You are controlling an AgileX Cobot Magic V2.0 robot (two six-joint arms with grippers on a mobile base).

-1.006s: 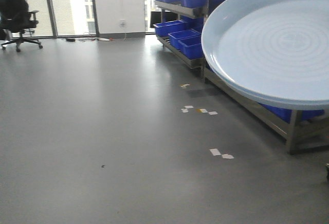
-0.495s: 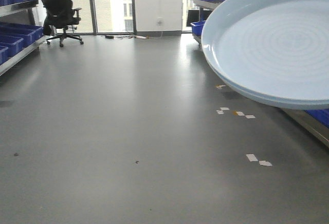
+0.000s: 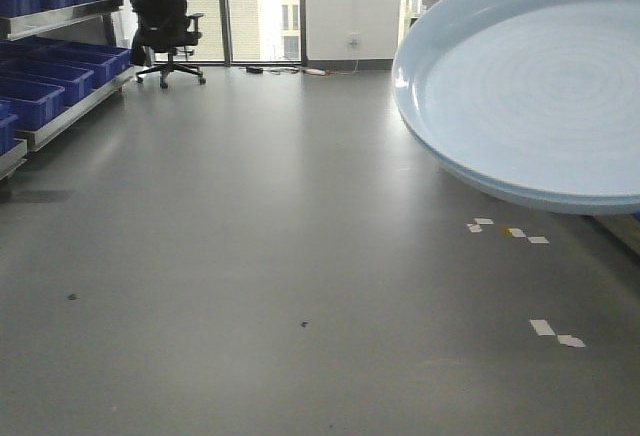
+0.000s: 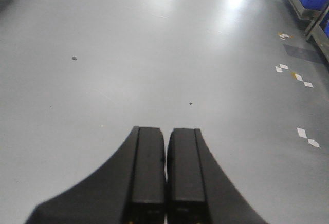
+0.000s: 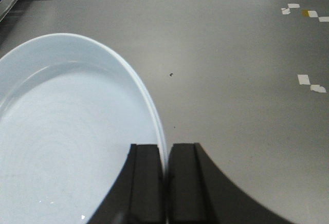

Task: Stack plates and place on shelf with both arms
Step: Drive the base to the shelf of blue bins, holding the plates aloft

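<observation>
Pale-blue ringed plate hangs slightly tilted above the floor, rim pinched in the right claw (image 5: 165, 151).

the large round pale-blue shallow plate (image 3: 530, 76) has faint concentric rings inside. the matte black fingers (image 4: 148, 167) are plain. the smooth floor (image 3: 250, 256) is grey, with small white tape marks (image 3: 543, 327). the plastic storage bins (image 3: 40, 96) are deep blue.

Left gripper (image 4: 165, 132) closed tight, right gripper (image 5: 165, 151) clamped on the plate (image 5: 67, 131)
</observation>
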